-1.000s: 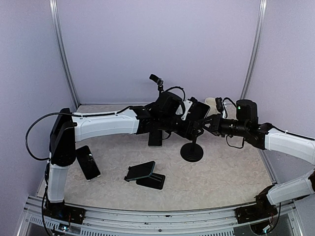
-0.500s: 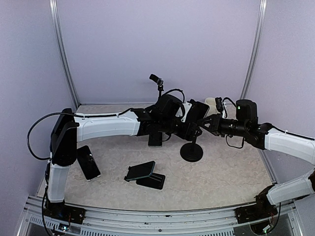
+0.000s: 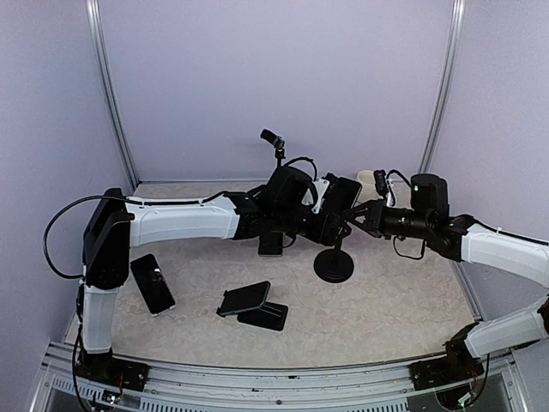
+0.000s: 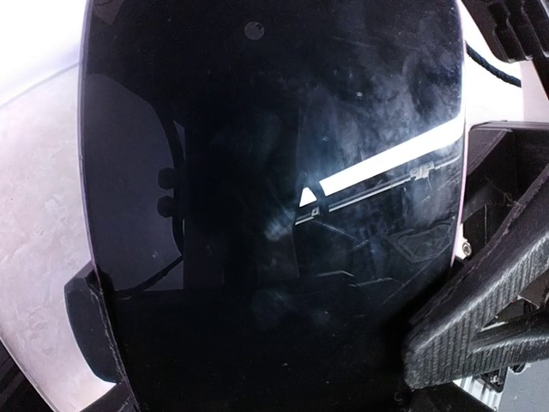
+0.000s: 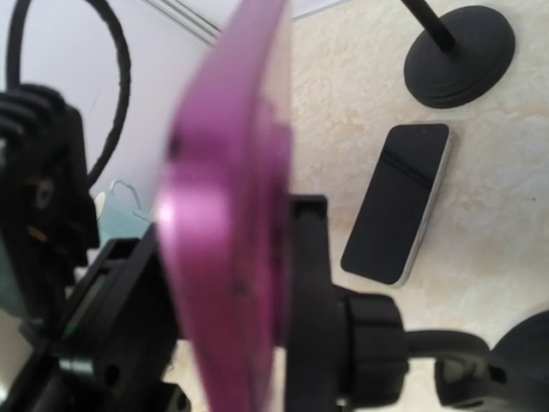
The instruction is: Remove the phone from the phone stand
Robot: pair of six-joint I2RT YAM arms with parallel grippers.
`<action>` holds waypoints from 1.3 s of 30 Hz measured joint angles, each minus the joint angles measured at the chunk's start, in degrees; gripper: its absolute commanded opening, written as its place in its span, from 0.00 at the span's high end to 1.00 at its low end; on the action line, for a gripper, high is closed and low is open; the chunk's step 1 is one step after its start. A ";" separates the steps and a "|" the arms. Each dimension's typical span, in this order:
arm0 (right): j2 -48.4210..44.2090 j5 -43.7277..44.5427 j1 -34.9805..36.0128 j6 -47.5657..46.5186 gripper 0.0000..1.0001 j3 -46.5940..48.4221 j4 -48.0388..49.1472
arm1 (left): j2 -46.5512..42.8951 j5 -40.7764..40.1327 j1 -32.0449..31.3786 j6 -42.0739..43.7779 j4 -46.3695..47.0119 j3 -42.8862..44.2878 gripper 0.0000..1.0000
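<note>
The phone (image 3: 344, 192), black-screened with a purple edge, sits clamped in the phone stand (image 3: 334, 265), which has a round black base and a thin neck. My left gripper (image 3: 329, 221) is shut on the phone. The screen (image 4: 274, 189) fills the left wrist view, with a ribbed finger (image 4: 480, 318) at its right edge. My right gripper (image 3: 359, 215) holds the stand's neck from the right. The right wrist view shows the phone's purple edge (image 5: 227, 215) against the stand's black clamp (image 5: 310, 292) and ball joint (image 5: 371, 348). My own right fingers are hidden.
A phone (image 3: 152, 283) lies at the left and another (image 3: 270, 244) under the left arm, also seen in the right wrist view (image 5: 399, 202). A dark phone on a folding stand (image 3: 246, 299) sits near the front. A gooseneck stand (image 3: 274, 142) rises at the back.
The left wrist has crept slightly down and to the left with the phone; the right arm and stand base have hardly moved.
</note>
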 measured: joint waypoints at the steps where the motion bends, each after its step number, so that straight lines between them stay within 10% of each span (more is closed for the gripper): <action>1: -0.11 -0.20 -0.02 -0.15 1.00 0.00 -0.15 | -0.26 0.22 0.07 -0.22 0.37 -0.48 0.71; 25: -1.09 -4.98 -1.84 -0.98 0.97 -1.29 0.09 | -1.60 3.61 0.55 0.33 5.62 -4.79 0.78; 39: -2.91 -5.64 -3.76 -2.56 0.58 -0.96 -1.49 | -0.76 2.12 1.40 2.32 0.28 -1.25 0.79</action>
